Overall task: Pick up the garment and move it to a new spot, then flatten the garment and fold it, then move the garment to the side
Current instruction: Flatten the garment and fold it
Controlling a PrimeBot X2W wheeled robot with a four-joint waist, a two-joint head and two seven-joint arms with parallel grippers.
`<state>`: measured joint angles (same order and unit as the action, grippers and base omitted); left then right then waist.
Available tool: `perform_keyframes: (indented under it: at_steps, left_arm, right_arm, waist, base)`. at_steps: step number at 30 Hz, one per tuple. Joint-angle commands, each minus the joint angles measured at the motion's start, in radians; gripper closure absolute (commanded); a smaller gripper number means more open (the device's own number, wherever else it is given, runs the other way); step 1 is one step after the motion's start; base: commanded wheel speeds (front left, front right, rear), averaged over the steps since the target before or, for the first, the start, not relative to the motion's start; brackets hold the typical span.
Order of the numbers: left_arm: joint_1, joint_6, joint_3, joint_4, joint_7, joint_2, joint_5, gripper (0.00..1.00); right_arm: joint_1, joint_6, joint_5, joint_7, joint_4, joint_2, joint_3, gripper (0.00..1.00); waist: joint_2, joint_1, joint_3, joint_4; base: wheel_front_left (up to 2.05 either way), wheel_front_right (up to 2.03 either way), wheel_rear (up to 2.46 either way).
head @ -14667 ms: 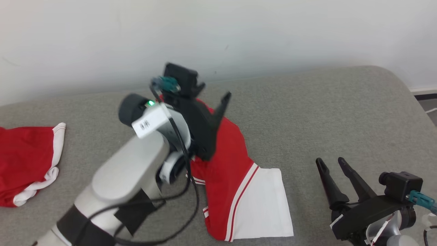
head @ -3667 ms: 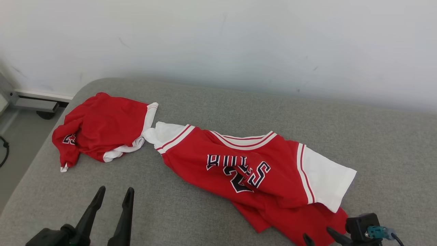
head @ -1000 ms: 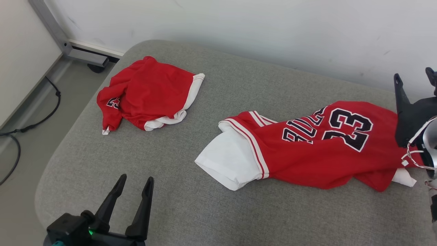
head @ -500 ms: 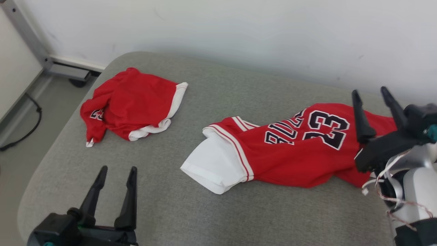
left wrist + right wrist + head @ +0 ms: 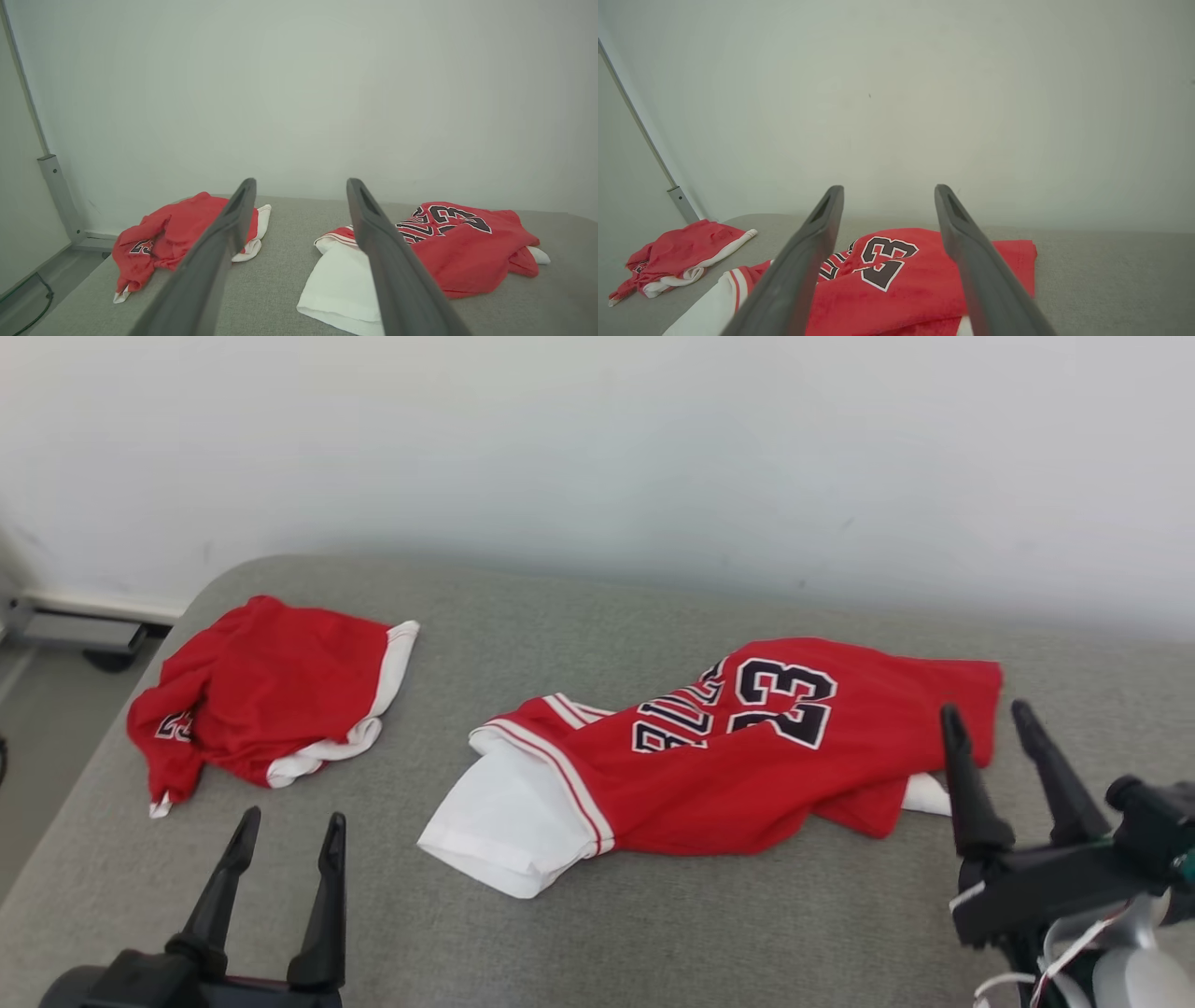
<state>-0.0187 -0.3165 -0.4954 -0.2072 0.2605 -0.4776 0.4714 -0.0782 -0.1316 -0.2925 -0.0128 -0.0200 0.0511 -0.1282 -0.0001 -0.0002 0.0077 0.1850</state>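
Red jersey (image 5: 728, 784) lies rumpled on grey cushion (image 5: 709, 933).

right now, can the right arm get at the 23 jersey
Probably yes: the right arm has its jaws open right at the jersey's hem end, and nothing lies between them on the grey cushion.

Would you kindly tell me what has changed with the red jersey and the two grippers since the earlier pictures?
The red and white number 23 jersey was turned and moved away from the crumpled red shorts its sleeve had touched; grey cushion now separates them. The right gripper has drawn back off the jersey's right end, open and empty. The shorts stayed put; the left gripper stayed open but moved.
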Motion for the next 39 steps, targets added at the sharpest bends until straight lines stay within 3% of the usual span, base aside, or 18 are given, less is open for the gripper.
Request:
perform_keyframes:
  at_steps: [1, 9, 18, 29, 39]
  left_arm:
    - [0.017, 0.005, -0.01, 0.012, -0.007, -0.018, -0.014, 0.0]
    - [0.03, 0.014, -0.023, 0.027, -0.065, -0.014, 0.035, 0.0]
    - [0.075, 0.028, 0.046, 0.047, -0.024, 0.043, 0.149, 0.0]
    - [0.078, 0.069, -0.001, 0.099, -0.059, -0.026, 0.095, 0.0]
    - [0.051, 0.058, -0.033, 0.064, -0.125, -0.067, 0.054, 0.0]
  right_arm:
    - [0.039, 0.002, -0.01, 0.014, -0.018, 0.0, 0.013, 0.0]
    - [0.166, 0.002, -0.067, 0.052, -0.082, 0.0, 0.032, 0.0]
    - [0.227, 0.002, -0.103, 0.035, -0.078, 0.0, 0.023, 0.0]
    - [0.267, 0.002, -0.07, 0.042, -0.023, 0.0, 0.025, 0.0]
    - [0.256, 0.002, -0.05, 0.05, -0.027, 0.0, 0.021, 0.0]
  waist:
    - [0.0001, 0.0002, -0.036, -0.043]
    - [0.0001, 0.0002, -0.05, -0.065]
    - [0.0001, 0.0002, -0.056, -0.081]
    - [0.0001, 0.0002, -0.048, -0.099]
    - [0.0001, 0.0002, -0.042, -0.098]
  base:
    - [0.0, 0.0, 0.0]
    - [0.0, 0.0, 0.0]
    - [0.0, 0.0, 0.0]
    - [0.0, 0.0, 0.0]
    - [0.0, 0.0, 0.0]
